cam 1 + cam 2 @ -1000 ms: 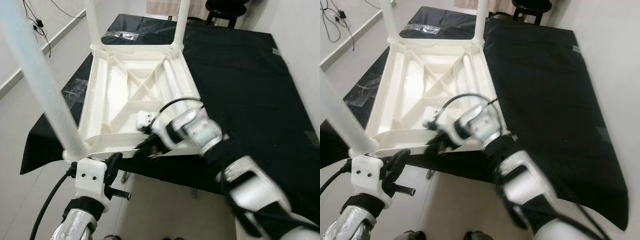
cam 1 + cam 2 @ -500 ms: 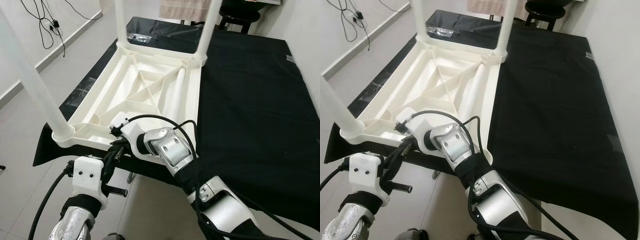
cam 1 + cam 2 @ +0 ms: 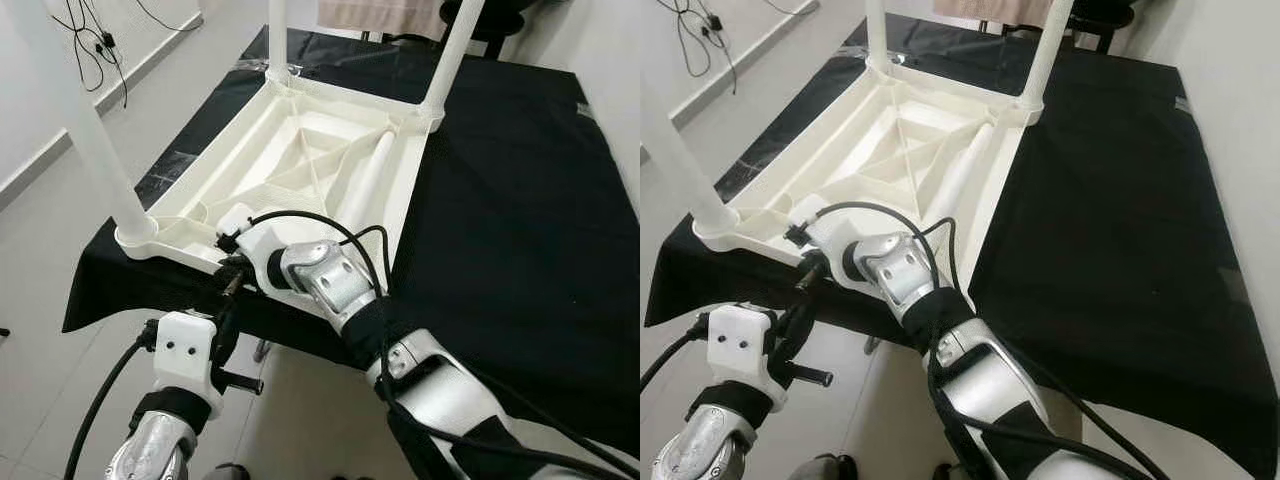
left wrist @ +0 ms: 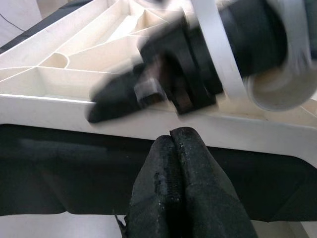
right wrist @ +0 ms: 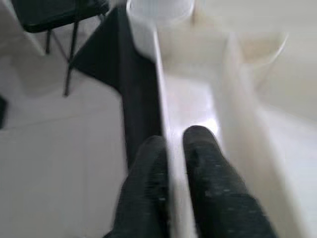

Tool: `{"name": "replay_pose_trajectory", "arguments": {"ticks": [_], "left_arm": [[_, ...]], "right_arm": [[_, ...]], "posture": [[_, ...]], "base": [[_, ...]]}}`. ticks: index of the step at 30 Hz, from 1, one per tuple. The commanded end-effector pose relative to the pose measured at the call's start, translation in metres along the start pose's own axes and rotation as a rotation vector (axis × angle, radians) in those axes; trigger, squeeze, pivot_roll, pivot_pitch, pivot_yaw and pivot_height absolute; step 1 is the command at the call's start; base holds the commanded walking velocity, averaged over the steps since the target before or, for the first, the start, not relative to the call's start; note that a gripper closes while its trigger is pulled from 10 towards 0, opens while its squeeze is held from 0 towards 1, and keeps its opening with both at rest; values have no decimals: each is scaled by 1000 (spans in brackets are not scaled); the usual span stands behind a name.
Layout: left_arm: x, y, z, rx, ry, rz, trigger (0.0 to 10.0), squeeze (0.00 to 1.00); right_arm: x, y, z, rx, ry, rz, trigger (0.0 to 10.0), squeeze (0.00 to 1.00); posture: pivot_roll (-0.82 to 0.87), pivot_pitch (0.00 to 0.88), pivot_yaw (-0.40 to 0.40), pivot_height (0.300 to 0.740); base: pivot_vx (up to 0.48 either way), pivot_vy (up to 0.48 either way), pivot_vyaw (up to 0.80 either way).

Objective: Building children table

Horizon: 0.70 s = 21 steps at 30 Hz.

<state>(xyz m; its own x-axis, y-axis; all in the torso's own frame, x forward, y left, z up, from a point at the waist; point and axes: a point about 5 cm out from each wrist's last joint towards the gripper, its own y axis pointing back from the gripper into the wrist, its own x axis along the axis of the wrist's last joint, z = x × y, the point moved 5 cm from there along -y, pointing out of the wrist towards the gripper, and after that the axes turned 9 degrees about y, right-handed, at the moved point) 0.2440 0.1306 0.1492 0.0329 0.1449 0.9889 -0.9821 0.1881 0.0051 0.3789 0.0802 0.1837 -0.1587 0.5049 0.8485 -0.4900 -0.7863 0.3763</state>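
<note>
The white plastic children's table [image 3: 408, 190] lies upside down on a black-covered worktop [image 3: 500, 210]. Three legs stand up from its corners, the nearest being the near-left leg [image 3: 95, 150]. A loose white leg [image 3: 367, 185] lies inside the ribbed underside. My right gripper [image 3: 230, 284] reaches across to the near rim, close to the near-left corner. In the right wrist view its fingers [image 5: 203, 153] sit one on each side of the rim wall [image 5: 171, 124], shut on it. Just below the worktop's edge my left gripper [image 4: 173, 136] is shut and empty.
The worktop's near edge drops to pale floor [image 3: 40, 330] on my left. Cables [image 3: 95, 40] hang on the wall. A dark stool [image 3: 500, 15] stands behind the worktop. The black cloth to the right of the white table is bare.
The camera has shifted. My right gripper has moved left along the near rim towards the near-left corner. My left gripper stays low below the edge.
</note>
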Motion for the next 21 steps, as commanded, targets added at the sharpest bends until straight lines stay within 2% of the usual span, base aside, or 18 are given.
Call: {"name": "replay_pose_trajectory", "arguments": {"ticks": [1,4,7,8,10,11,12,13,14,15,16,17,18,21], "left_arm": [[-4,3,0,-2,-4,-18,10000,0],[-4,3,-1,1,-6,-18,10000,0],[-4,3,-1,1,-7,-19,10000,0],[-4,3,-1,0,-8,-20,10000,0],[-5,2,-2,-4,-9,-23,10000,0],[-5,2,-2,-5,-10,-24,10000,0],[-5,2,-2,-5,-10,-24,10000,0],[-5,2,-2,-6,-10,-24,10000,0],[-5,2,-2,-6,-10,-24,10000,0],[-5,2,-2,-7,-11,-25,10000,0],[-5,2,-2,-7,-11,-25,10000,0],[-5,2,-2,-8,-11,-25,10000,0],[-6,1,-2,-9,-11,-26,10000,0],[-6,1,-3,-11,-12,-26,10000,0]], "right_arm": [[6,7,27,-133,111,-4,10000,1000],[7,15,49,-221,192,-14,10000,1000],[8,19,55,-241,224,-14,10000,1000],[5,22,59,-251,272,-30,10000,1000],[-5,26,60,-216,342,-66,10000,1000],[-11,28,55,-158,342,-70,10000,1000],[-11,28,55,-158,342,-70,10000,1000],[-12,30,48,-78,291,-36,10000,965],[-12,30,48,-78,291,-36,10000,965],[-10,33,43,-22,233,8,10000,263],[-10,33,43,-22,233,8,10000,263],[-6,38,44,5,174,58,10000,263],[0,44,50,-4,130,109,10000,0],[7,52,59,-27,89,166,10000,0]], "posture": [[56,164,-70,740],[53,163,-65,740],[53,163,-65,740],[47,162,-60,740],[46,161,-55,740],[46,160,-54,740],[46,160,-54,740],[47,157,-51,740],[47,157,-51,740],[47,157,-51,740],[47,157,-51,740],[46,157,-51,740],[41,150,-49,740],[40,149,-48,740]], "base": [[0,0,0],[0,0,0],[0,0,0],[0,0,0],[0,0,0],[0,0,0],[0,0,0],[0,0,0],[0,0,0],[0,0,0],[0,0,0],[0,0,0],[0,0,0],[0,0,0]]}}
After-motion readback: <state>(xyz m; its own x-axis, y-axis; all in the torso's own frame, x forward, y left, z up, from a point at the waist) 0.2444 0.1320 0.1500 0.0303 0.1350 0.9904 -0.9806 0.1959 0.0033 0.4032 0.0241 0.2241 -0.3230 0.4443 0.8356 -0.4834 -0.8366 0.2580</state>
